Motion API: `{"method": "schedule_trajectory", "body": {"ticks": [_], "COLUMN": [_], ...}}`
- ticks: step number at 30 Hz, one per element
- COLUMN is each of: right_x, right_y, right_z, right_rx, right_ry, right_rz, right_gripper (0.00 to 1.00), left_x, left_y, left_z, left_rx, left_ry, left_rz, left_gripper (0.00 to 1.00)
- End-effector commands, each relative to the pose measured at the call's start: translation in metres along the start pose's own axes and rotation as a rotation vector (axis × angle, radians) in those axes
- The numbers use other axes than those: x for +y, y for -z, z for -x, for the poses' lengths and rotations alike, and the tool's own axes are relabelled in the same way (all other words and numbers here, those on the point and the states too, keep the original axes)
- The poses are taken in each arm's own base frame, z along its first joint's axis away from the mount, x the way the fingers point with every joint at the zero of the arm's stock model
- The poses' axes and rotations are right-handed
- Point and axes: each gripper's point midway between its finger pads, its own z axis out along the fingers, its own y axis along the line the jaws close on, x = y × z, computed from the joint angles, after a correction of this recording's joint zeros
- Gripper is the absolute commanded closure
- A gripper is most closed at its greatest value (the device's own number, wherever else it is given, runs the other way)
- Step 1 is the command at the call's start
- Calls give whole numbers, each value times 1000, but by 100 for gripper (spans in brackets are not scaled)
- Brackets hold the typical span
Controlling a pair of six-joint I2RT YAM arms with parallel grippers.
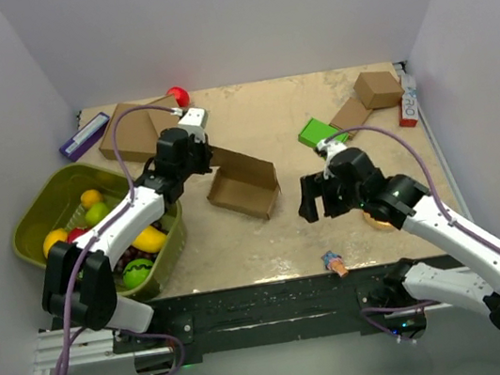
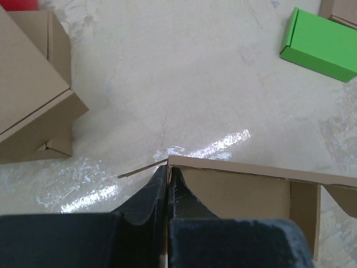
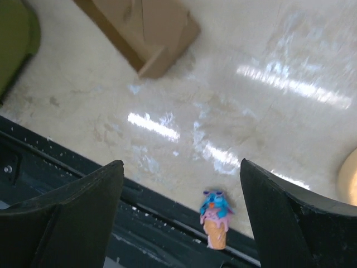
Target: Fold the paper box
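Left claw point(image 2: 168, 174): I read it as closed, both fingers pinched on the top edge of one wall of the paper box point(image 2: 240, 192), at a corner. A thin cardboard flap stuck out sideways just beside the grip.

Right claw point(image 3: 181, 184): I read it as open, jaws wide apart and holding nothing. It hung above the table point(image 1: 266, 109) near the front edge, apart from the box.

Paper box: in the top view it stood at the middle of the table, between the two arms, partly erected, with its open side up and walls raised.

Surroundings, working outward:
- A small ice-cream-cone toy point(image 3: 215, 218) lay at the table's near edge, below the right claw.
- A green box point(image 2: 321, 42) lay beyond the paper box, well apart from it.
- A stacked pair of brown boxes point(image 1: 132, 130) sat at the far right.
- An olive basket point(image 1: 39, 207) holding fruit stood at the left edge, beside the left arm.
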Motion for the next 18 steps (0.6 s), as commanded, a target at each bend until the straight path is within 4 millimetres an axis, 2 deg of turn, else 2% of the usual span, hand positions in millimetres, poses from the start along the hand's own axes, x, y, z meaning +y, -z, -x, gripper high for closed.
{"method": "schedule_trajectory", "body": {"ticks": [1,2,3,6,8,10,13,15,16,18], "right_x": [-4,-3,-11,-23,-25,-28,-25,-21,-21,-23], "right_y": [-19,-20,-22,-16,-13,-14,-22,-30,-32,-37], "right_z": [-79,-96,-117,-149,-161,-165,-170,-175,-176,-178], "right_rx": [231,278,323,369,378,372,372,374,369,372], "right_ry": [-134,-133,-169,-194,-213,-212,-199,-178,-162,-155], "right_rz": [-74,-85,-133,-221,-238,-262,-271,-285,-296,-323], "right_gripper": [14,15,17,18,19,20,20,20,20,21], "left_x": [18,16,14,15,19,14,7,6,5,3], "left_y": [-2,-3,-4,-5,-5,-6,-6,-4,-2,3], "left_z": [18,19,22,20,18,18,19,21,22,24], "left_rx": [-17,-21,-29,-23,-18,-13,-10,-17,-21,-32], "left_ry": [117,127,140,152,158,159,154,146,143,124], "left_rz": [82,72,57,46,50,18,-19,-32,-35,-45], "left_gripper": [100,100,100,100,100,100,88,72,60,50]}}
